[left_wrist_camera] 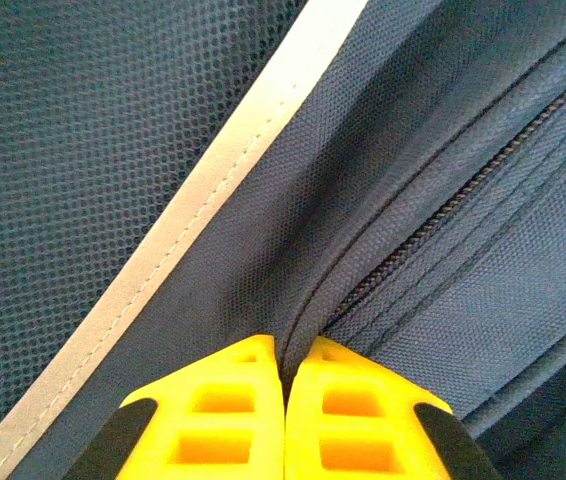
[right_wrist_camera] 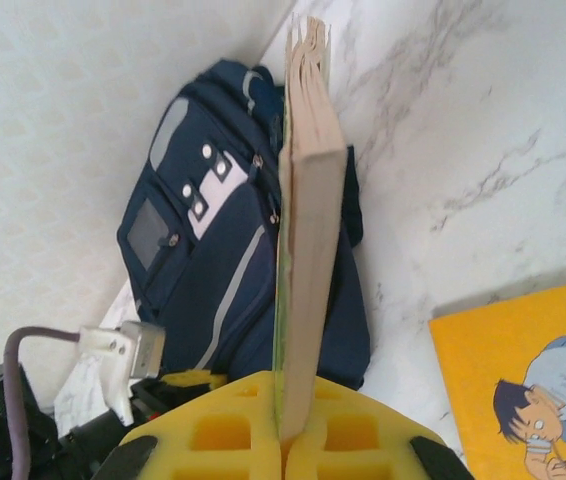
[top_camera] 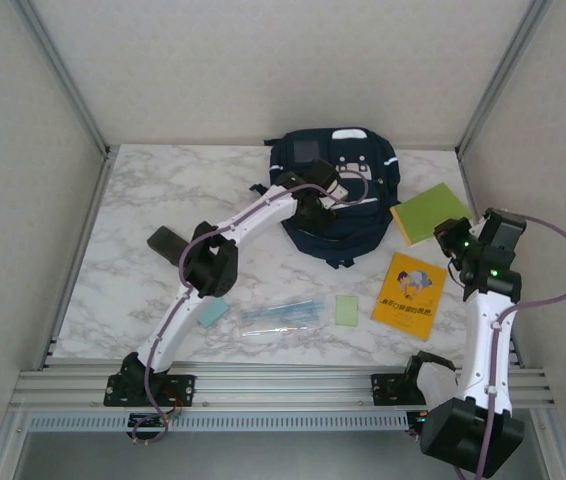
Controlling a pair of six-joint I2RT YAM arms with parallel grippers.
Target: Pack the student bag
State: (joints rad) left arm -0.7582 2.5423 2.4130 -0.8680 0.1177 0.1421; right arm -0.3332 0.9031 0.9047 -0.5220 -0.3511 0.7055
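Note:
The student bag [top_camera: 363, 215] lies flat at the back middle of the marble table, dark navy with a pale stripe and grey patch. My left gripper [top_camera: 315, 205] is down on its left part. In the left wrist view its yellow fingers [left_wrist_camera: 213, 420] are shut on a fold of the bag's fabric [left_wrist_camera: 308, 300] beside a closed zipper [left_wrist_camera: 433, 215]. My right gripper [top_camera: 446, 232] is at the right, shut on a green-covered book [top_camera: 428, 212]. In the right wrist view that book [right_wrist_camera: 313, 250] stands on edge between the pads, with the bag [right_wrist_camera: 203, 270] behind it.
An orange picture book [top_camera: 409, 290] lies front right. A small green pad [top_camera: 347, 309], a clear pouch of pens [top_camera: 281, 316] and a teal block [top_camera: 213, 312] lie along the front. A dark flat object [top_camera: 168, 243] sits at the left. Walls enclose the table.

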